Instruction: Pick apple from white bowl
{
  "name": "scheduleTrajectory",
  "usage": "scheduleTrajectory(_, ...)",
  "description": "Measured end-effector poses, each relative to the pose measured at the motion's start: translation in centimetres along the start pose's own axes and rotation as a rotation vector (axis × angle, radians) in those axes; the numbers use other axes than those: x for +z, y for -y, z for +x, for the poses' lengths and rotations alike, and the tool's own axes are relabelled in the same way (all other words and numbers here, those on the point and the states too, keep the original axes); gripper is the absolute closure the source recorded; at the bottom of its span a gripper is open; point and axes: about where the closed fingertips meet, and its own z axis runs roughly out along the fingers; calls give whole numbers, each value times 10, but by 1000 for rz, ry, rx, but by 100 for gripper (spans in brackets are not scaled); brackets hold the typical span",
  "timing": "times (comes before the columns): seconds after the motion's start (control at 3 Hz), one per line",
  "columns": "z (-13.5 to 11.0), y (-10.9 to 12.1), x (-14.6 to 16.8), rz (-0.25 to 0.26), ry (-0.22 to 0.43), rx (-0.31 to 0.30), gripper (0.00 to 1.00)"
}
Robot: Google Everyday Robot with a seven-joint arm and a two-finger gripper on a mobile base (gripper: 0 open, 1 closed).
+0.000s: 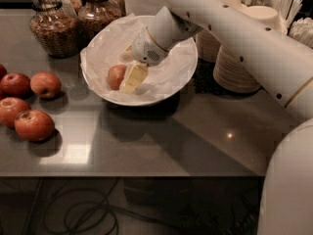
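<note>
The gripper (130, 80) is down inside the white bowl (170, 86), at the end of a white arm (234, 31) that reaches in from the right and far side of the scene. Its pale yellowish tip rests against the crumpled white paper lining (100, 53), just to the right of the apple (116, 76) and touching it or very nearly so. The jaws are mostly open.

The apple, orange-red and paler than the others, lies in the left half of the bowl, low on the paper, on the near side of the centre. The bowl stands on the dark, glossy surface (195, 136), toward its far side.

Five darker red apples (34, 125) sit grouped at the left edge of the surface, well apart from the bowl. Two glass jars (49, 26) with brownish contents stand at the far left, behind the bowl. Stacks of beige paper bowls (237, 70) rise to the right of the white bowl, partly hidden by the arm, and a bundle of pale sticks (286, 1) shows in the far right corner. Dark cables (83, 214) lie coiled on the floor below the near edge of the surface.
</note>
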Motion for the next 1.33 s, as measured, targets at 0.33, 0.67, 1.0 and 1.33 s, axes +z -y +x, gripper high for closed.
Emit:
scheduleTrajectory(0.33, 4, 1, 2, 1, -8, 7, 39)
scheduleTrajectory(0.67, 6, 2, 2, 4, -12, 10, 63)
scheduleTrajectory(1.0, 10, 1, -1, 6, -13, 21, 85)
scheduleTrajectory(1.33, 16, -5, -28, 29, 2, 30, 100)
